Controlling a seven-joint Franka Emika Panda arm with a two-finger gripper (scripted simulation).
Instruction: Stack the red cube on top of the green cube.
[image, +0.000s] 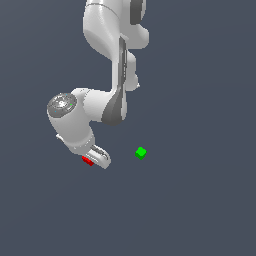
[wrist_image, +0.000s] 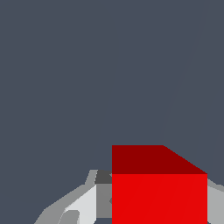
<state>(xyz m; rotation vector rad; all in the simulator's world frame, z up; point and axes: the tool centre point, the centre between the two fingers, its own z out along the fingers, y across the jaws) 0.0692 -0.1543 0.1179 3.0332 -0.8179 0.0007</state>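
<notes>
The red cube (image: 88, 160) looks like a small, rigid, light block with flat smooth faces, so I judge it easy to lift but apt to slip or twist unless it is squeezed squarely on two opposite sides. It sits low at the arm's jaws (image: 95, 159), toward the exterior view's left, and fills the space between the fingers (wrist_image: 83, 203) in the wrist view. The jaws seem closed in around it, one finger on either side, though whether they truly press it I cannot tell. The green cube (image: 141, 153) rests on the desk (image: 200, 210) to the exterior view's right, apart from the red one
</notes>
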